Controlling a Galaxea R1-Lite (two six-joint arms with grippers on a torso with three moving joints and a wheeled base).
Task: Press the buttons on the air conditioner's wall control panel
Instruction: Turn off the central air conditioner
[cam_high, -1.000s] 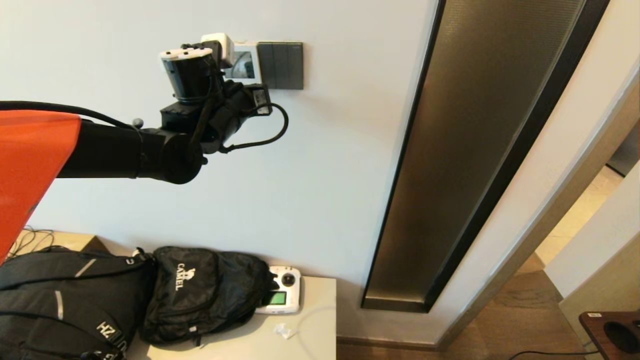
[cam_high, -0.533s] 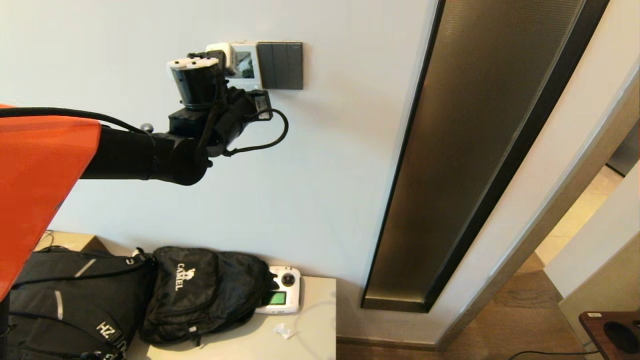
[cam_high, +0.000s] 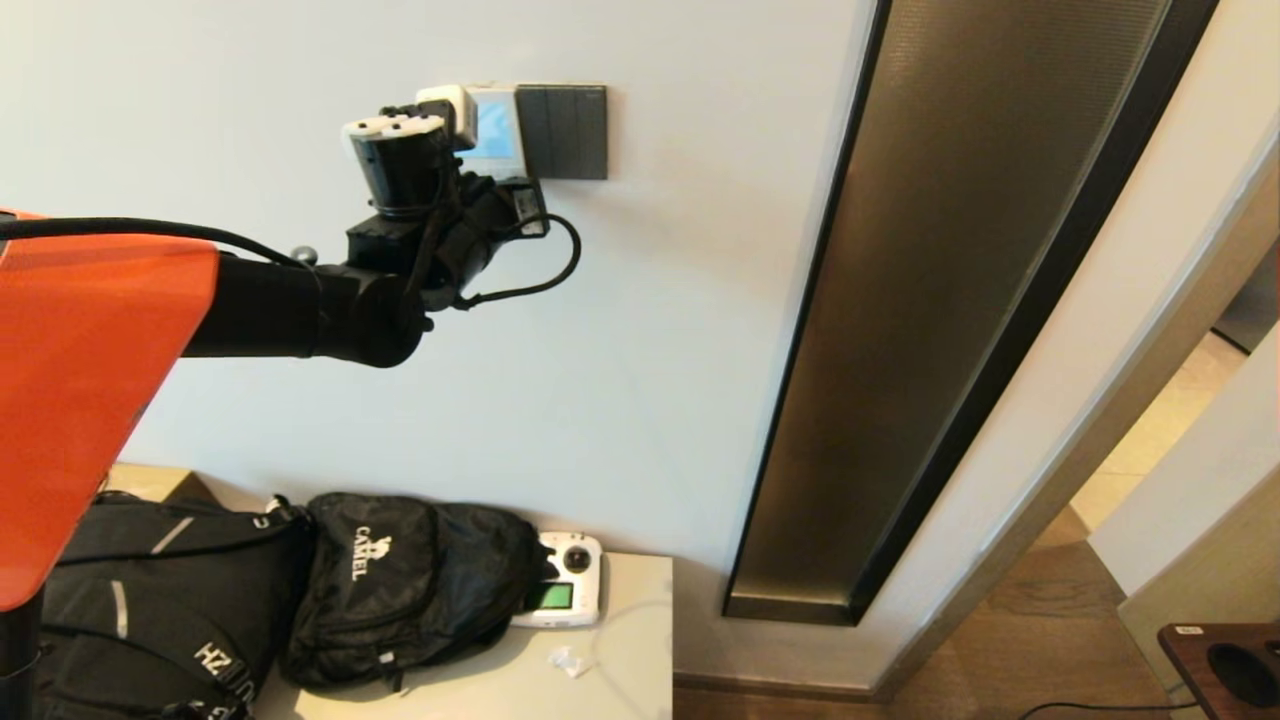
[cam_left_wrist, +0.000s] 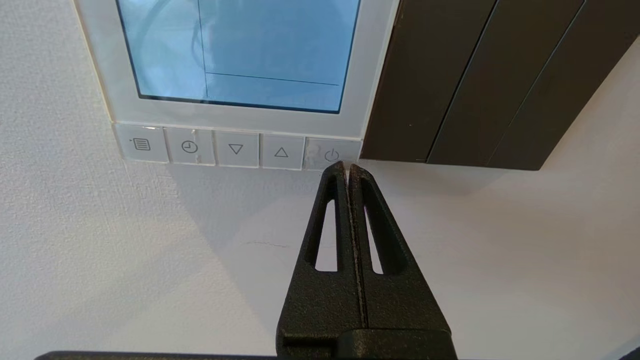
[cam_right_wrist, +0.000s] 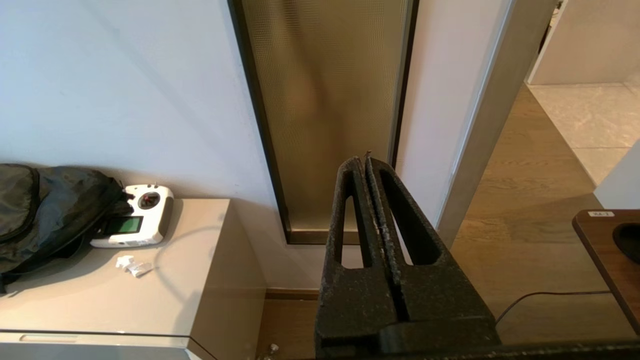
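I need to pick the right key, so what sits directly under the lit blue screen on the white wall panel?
Under the lit pale blue screen of the square white plastic panel runs a row of five pale buttons: menu, clock, down, up, power. The shut left claw partly covers the power button's lower edge.

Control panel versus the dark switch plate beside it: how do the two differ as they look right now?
The control panel is white with a pale blue lit screen; the switch plate is dark grey with no screen. The panel has a row of small buttons marked with icons along its bottom edge; the plate has tall plain rockers. The shut left hand has its tips at the panel's power button, not at the plate. Both are mounted side by side on the wall.
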